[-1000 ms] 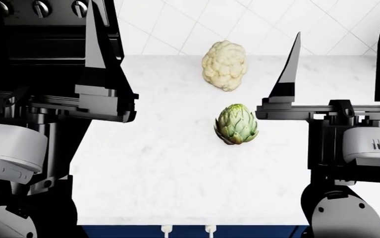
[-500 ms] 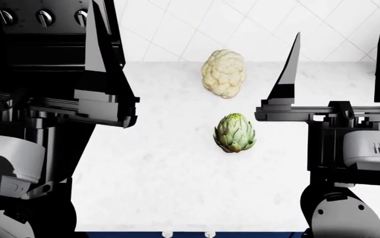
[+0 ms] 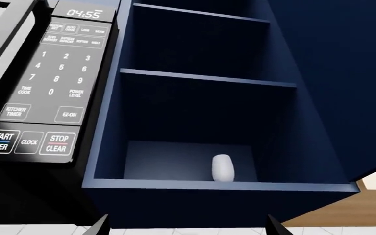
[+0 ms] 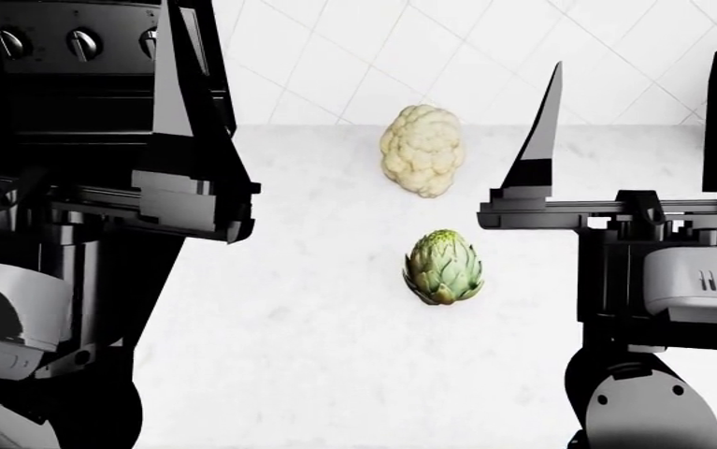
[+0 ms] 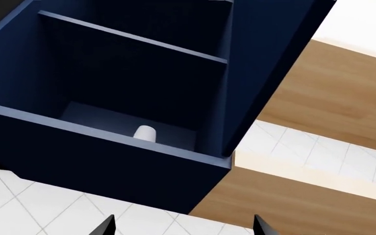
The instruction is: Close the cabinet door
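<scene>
Both arms raised over the white worktop (image 4: pixel 333 355): the right hand (image 4: pixel 638 122) is spread and empty, while the left hand (image 4: pixel 196 112) is spread too, its fingers wide apart. An artichoke (image 4: pixel 443 267) and cauliflower (image 4: pixel 423 150) lie between them. Above, beside the microwave (image 3: pixel 44 83), the navy cabinet (image 3: pixel 201 112) stands open, a small white cup (image 3: pixel 222 168) on its bottom shelf. Its door (image 5: pixel 276 63), probably the panel edge-on at the right, wants a flat push near the free edge.

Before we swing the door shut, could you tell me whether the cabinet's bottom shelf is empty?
No, a small white cup stands on the bottom shelf of the open cabinet in the left wrist view.
</scene>
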Tool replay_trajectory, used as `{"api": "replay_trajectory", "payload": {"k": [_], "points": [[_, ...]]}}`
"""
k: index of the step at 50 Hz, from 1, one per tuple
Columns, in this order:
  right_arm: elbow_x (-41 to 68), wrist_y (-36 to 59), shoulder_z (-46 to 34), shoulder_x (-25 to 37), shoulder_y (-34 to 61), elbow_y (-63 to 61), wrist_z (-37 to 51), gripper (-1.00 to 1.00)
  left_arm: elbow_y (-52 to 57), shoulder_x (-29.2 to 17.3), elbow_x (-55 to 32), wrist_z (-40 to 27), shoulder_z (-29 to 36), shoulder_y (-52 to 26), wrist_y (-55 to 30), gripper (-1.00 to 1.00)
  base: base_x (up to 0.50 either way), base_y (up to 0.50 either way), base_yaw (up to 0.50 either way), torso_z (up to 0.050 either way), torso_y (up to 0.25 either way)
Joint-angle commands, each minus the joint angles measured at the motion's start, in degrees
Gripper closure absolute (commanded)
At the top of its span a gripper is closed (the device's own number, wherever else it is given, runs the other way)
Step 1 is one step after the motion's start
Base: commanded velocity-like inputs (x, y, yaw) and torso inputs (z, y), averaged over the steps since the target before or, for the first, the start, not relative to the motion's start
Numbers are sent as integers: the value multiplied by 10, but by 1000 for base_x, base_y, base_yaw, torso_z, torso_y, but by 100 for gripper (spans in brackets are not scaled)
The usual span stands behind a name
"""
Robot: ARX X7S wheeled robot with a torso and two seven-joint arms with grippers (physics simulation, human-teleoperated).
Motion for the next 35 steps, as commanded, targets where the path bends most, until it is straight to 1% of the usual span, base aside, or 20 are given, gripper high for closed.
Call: {"api": "replay_trajectory", "payload": {"k": [1,7,8,9,16,20,22,27,35], "points": [[1,-3,-4,4,-3,1,1,-100,-5,4,-21,-8,-11,1,8,-100,500,0,0,0,0],[0,6,-6,2,3,5,4,-100,-5,4,-25,-12,-12,-1,9,-100,500,0,0,0,0],[0,-5,-5,2,2,7,7,-100,-5,4,-25,-12,-11,-1,9,-100,500,0,0,0,0],[0,8,-5,1,4,8,7,-100,-5,3,-25,-13,-11,-1,9,-100,383,0,0,0,0],[4,12,0,0,3,4,13,-100,-4,0,-23,-15,-8,2,13,-100,0,0,0,0,0],[63,12,31,-1,7,-30,10,-100,-1,-2,-25,-18,-8,2,12,-100,0,0,0,0,0],[71,27,45,2,14,-52,13,-100,-1,-2,-26,-18,-8,2,13,-100,0,0,0,0,0],[163,58,129,10,44,-121,30,-100,11,-5,-35,-23,-10,1,7,-100,0,0,0,0,0],[219,105,172,29,96,-153,43,-100,20,-9,-43,-28,-11,-1,4,-100,0,0,0,0,0]]}}
